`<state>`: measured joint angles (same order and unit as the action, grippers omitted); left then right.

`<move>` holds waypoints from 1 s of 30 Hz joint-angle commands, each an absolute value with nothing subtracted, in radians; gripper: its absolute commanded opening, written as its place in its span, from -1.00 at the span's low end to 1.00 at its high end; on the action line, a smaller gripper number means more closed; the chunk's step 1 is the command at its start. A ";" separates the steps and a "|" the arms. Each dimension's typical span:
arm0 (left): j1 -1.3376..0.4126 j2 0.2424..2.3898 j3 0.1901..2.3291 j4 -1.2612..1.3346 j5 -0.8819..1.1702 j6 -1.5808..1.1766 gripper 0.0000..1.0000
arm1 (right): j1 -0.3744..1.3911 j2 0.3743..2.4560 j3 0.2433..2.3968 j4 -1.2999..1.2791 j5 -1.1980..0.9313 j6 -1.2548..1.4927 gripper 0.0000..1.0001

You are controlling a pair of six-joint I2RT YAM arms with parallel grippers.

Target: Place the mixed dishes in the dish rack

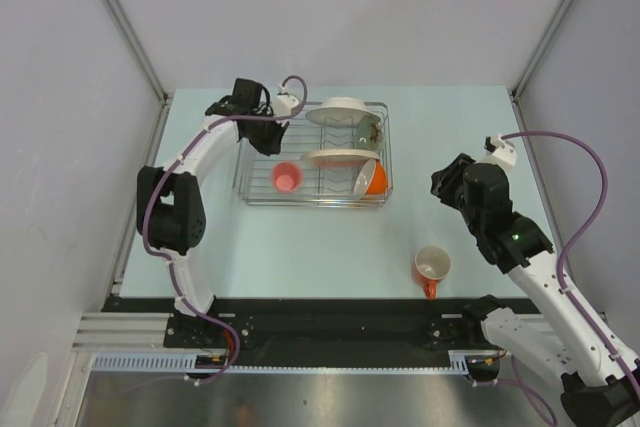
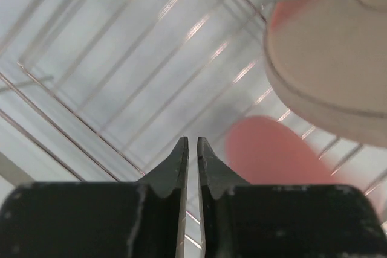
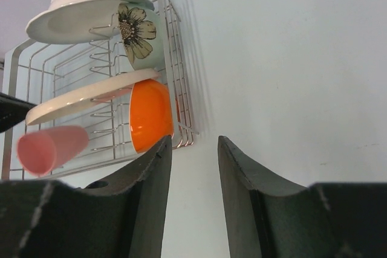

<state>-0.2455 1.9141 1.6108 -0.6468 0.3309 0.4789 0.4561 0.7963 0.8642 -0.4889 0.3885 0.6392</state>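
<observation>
The silver wire dish rack (image 1: pixel 250 172) stands at mid-table. In it a white ruffled-rim plate (image 1: pixel 345 110) and a cream plate (image 1: pixel 335 157) stand on edge. A pink cup (image 1: pixel 287 177) stands upright, and an orange bowl (image 1: pixel 372 179) and a white flower-printed bowl (image 1: pixel 372 132) lean at the right end. The orange mug (image 1: pixel 432 267) stands upright on the table, handle toward the near edge. My left gripper (image 1: pixel 262 119) hovers over the rack's back left part, shut and empty (image 2: pixel 192 143). My right gripper (image 1: pixel 441 185) is open and empty (image 3: pixel 192 143), right of the rack and beyond the mug.
The right wrist view shows the rack (image 3: pixel 175 89) with the orange bowl (image 3: pixel 150 115), pink cup (image 3: pixel 51 148) and both plates, with bare table to its right. The left wrist view shows rack wires (image 2: pixel 121 58), the blurred pink cup (image 2: pixel 272 149) and a plate (image 2: pixel 332 58). Grey walls enclose the table.
</observation>
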 commanded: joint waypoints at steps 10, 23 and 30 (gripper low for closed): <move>-0.224 1.861 1.628 -0.980 0.334 0.499 -0.64 | 0.451 0.795 0.844 -0.454 0.374 0.643 -0.17; -0.225 1.743 1.730 -1.087 0.466 0.453 0.27 | 0.453 0.784 0.830 -0.462 0.373 0.641 -0.02; -0.389 1.642 1.633 -1.008 0.384 0.347 0.36 | 0.456 0.785 0.811 -0.445 0.370 0.655 -0.01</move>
